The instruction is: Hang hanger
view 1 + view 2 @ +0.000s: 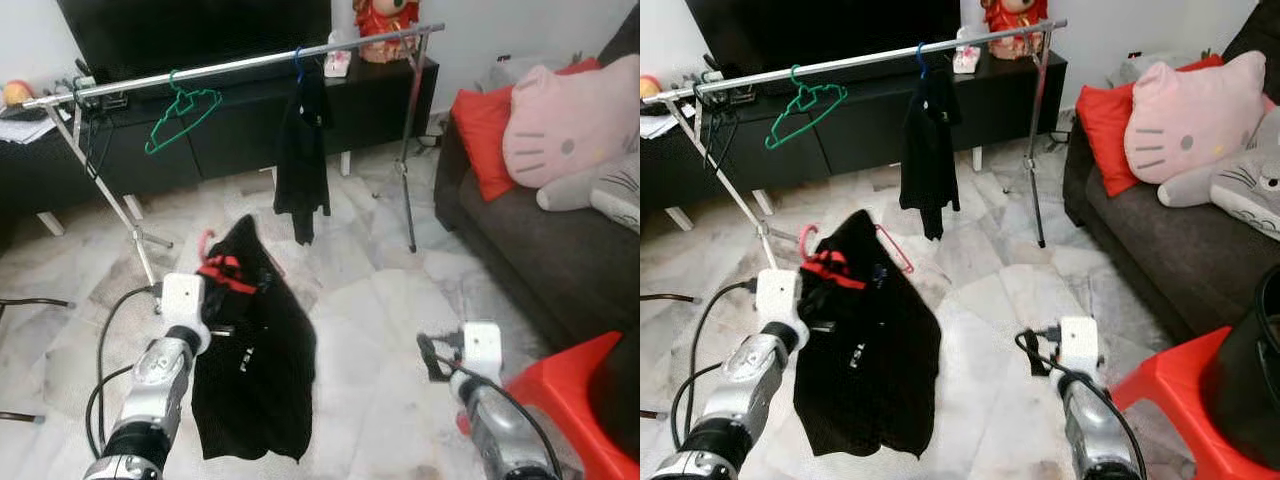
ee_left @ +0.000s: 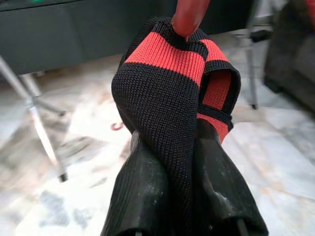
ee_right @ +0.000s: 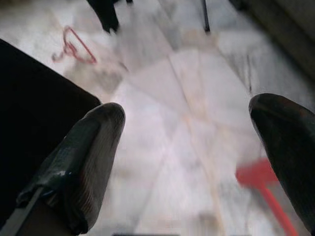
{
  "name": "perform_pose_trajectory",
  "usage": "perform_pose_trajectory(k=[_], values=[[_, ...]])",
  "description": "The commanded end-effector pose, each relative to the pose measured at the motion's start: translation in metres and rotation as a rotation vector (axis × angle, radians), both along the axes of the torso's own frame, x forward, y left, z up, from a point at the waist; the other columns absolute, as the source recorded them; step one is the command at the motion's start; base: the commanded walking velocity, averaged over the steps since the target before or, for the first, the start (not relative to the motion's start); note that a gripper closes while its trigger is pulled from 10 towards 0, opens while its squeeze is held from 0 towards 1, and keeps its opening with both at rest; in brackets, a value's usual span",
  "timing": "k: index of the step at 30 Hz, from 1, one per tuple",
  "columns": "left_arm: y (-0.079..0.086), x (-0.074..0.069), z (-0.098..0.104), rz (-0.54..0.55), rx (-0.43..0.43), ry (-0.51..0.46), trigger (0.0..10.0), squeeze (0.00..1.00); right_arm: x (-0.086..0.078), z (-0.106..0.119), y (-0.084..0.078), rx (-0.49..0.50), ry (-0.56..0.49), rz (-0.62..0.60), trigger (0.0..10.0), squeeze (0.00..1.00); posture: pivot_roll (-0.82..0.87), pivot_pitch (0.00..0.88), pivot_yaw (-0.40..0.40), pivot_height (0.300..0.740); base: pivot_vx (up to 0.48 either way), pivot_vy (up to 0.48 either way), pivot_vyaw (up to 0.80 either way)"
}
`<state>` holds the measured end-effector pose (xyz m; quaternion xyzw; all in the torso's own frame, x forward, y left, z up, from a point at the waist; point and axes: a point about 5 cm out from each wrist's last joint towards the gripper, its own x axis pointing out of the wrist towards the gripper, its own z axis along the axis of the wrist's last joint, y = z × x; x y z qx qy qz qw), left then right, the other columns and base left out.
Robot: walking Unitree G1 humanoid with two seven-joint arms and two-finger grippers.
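My left gripper point(image 1: 230, 282) is shut on the red-and-black striped collar point(image 2: 167, 64) of a black garment point(image 1: 255, 375), which hangs from it down toward the floor. A red hanger hook point(image 1: 207, 241) sticks up out of the collar. The silver clothes rail point(image 1: 240, 65) stands ahead, carrying an empty green hanger point(image 1: 182, 113) and a black garment on a blue hanger point(image 1: 303, 150). My right gripper point(image 3: 197, 142) is low at the right, open, with only floor between its fingers.
A pink hanger point(image 3: 74, 46) lies on the marble floor behind the held garment. The rail's legs point(image 1: 408, 190) spread over the floor in front of a black TV cabinet point(image 1: 230, 125). A dark sofa with cushions point(image 1: 560, 130) and a red stool point(image 1: 580, 400) are on the right.
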<state>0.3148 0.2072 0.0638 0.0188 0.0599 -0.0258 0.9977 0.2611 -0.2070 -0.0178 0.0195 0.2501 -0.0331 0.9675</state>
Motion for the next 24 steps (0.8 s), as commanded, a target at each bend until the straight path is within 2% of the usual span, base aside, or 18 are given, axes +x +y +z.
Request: perform_pose_trajectory(k=[1,6,11,13,15,19,24], values=[[0.008,0.002,0.01,0.036,0.032,-0.058,10.0,0.0,-0.001,-0.003,0.003,0.023,0.014,-0.022,10.0,0.0,-0.12,0.0,0.037,0.74,0.0,0.0,0.0],[0.014,-0.004,0.008,0.071,0.06,-0.059,10.0,0.0,-0.017,-0.02,0.001,0.019,0.103,-0.04,10.0,0.0,-0.12,0.0,0.03,0.74,0.0,0.0,0.0],[0.015,-0.008,0.006,0.034,0.12,-0.045,10.0,0.0,-0.035,-0.034,0.0,0.024,0.179,-0.081,10.0,0.0,-0.11,0.0,0.049,0.74,0.0,0.0,0.0],[0.014,-0.009,0.005,0.026,0.121,-0.038,10.0,0.0,-0.041,-0.039,0.0,0.023,0.205,-0.096,10.0,0.0,-0.11,0.0,0.053,0.74,0.0,0.0,0.0],[0.013,-0.01,0.003,0.016,0.117,-0.032,10.0,0.0,-0.054,-0.047,0.002,0.017,0.259,-0.113,10.0,0.0,-0.12,0.0,0.062,0.74,0.0,0.0,0.0],[0.01,-0.011,0.002,0.03,0.089,-0.029,10.0,0.0,-0.064,-0.053,0.0,0.001,0.286,-0.106,10.0,0.0,-0.12,0.0,0.059,0.74,0.0,0.0,0.0],[0.013,-0.013,0.0,0.072,0.079,-0.026,10.0,0.0,-0.08,-0.059,-0.013,-0.018,0.333,-0.161,10.0,0.0,-0.12,0.0,0.042,0.74,0.0,0.0,0.0]])
